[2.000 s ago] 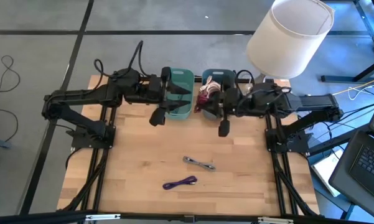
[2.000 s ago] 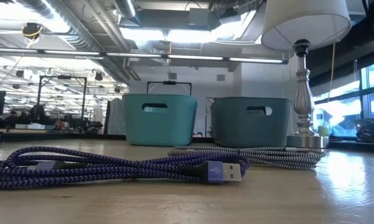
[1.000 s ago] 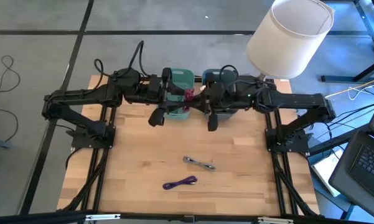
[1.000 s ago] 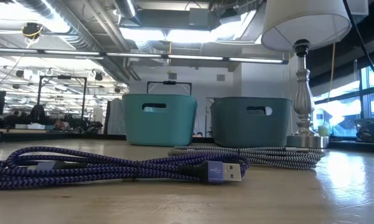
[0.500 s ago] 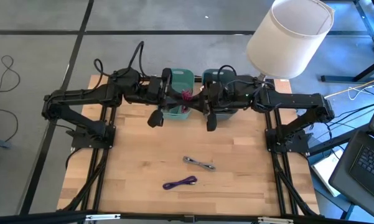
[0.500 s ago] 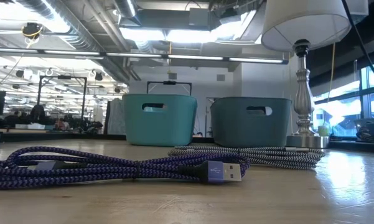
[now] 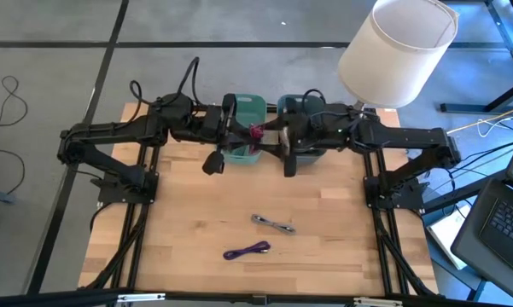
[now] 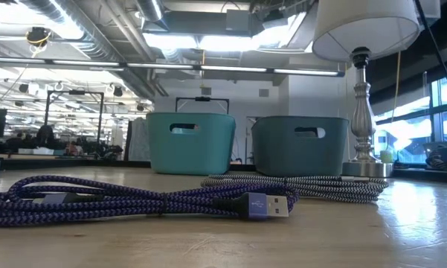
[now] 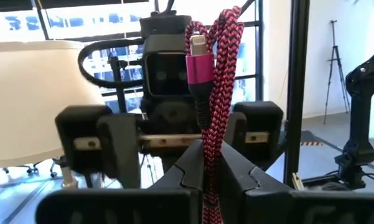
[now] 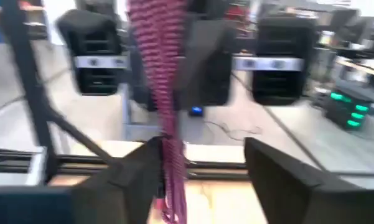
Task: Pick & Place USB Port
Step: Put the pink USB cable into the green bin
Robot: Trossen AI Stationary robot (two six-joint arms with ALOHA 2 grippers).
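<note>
A pink-red braided USB cable (image 9: 215, 93) is bunched in my left gripper (image 9: 213, 171), which is shut on it above the teal bin (image 7: 246, 109). Its connector (image 9: 197, 59) sticks out past the fingers. My right gripper (image 10: 202, 177) faces the left one from the right, open. The cable (image 10: 165, 93) runs between its fingers, close to one of them; whether it touches I cannot tell. In the high view the cable (image 7: 255, 132) shows between the two grippers. My left gripper pinches the doubled-up strands of the cable (image 9: 210, 152) between its two fingers, several strands together. The fingers come level from the table's left side. The cable is lifted clear, its connector end standing out beyond the fingertips.
A dark grey bin (image 7: 306, 107) stands right of the teal one, and a lamp (image 7: 397, 51) at the far right corner. On the table's near half lie a purple cable (image 7: 246, 250) and a black-and-white cable (image 7: 273, 223).
The pink-red cable has shifted a little toward the table's left, from beside my right gripper into my left gripper over the teal bin. Both arms stay close together at the bins.
</note>
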